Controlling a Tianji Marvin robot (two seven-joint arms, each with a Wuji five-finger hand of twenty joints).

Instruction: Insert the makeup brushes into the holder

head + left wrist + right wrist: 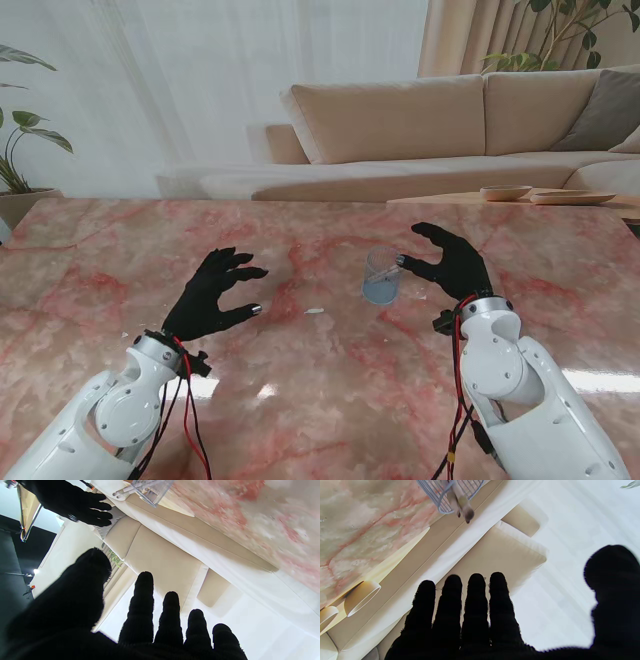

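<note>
- no writing readable anywhere.
- clear ribbed holder point(381, 277) with brushes point(461, 501) inside stands on pink marble table point(330, 400).
- right hand point(452, 264) beside it, fingers apart, empty.
- left hand point(212, 294) spread, empty.

A beige sofa point(450, 130) stands beyond the pink marble table point(330, 400), a plant point(20, 150) at left.

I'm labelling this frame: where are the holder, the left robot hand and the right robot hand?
holder point(381, 277): stand view, clear side wall.
left robot hand point(208, 296): stand view, back of palm.
right robot hand point(455, 266): stand view, back of palm.
</note>
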